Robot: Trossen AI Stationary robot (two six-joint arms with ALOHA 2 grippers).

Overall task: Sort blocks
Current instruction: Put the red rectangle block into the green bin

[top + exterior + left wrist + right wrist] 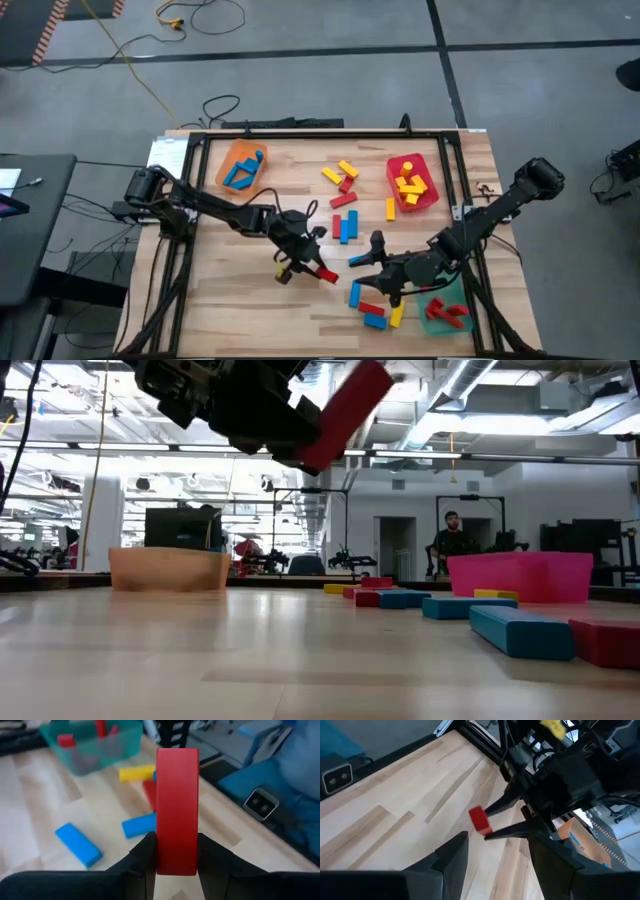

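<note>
My left gripper [315,270] hovers over the table's middle, near its near edge, shut on a red block [176,805] that is also seen high up in the low view [350,405]. My right gripper [362,260] waits open just right of it, fingers pointing at the left gripper [540,790] and empty. Loose blue, yellow and red blocks [345,225] lie flat on the table. An orange tray [243,165] holds blue blocks, a red tray [412,182] yellow ones, and a green tray [445,312] red ones. My left gripper pinches the red block between its two fingers [142,852], which lie on its long sides at the rear end [176,862]. The block runs along the fingers and sticks out beyond their tips. It is lifted clear of the table, tilted, pointing toward the table's right.
Blue blocks [355,293] and a yellow one [396,316] lie between the grippers and the green tray [90,745]. More yellow and red blocks [340,180] lie farther back. Bare wood shows along the near left part [230,300]. A person stands in the room beyond [452,540].
</note>
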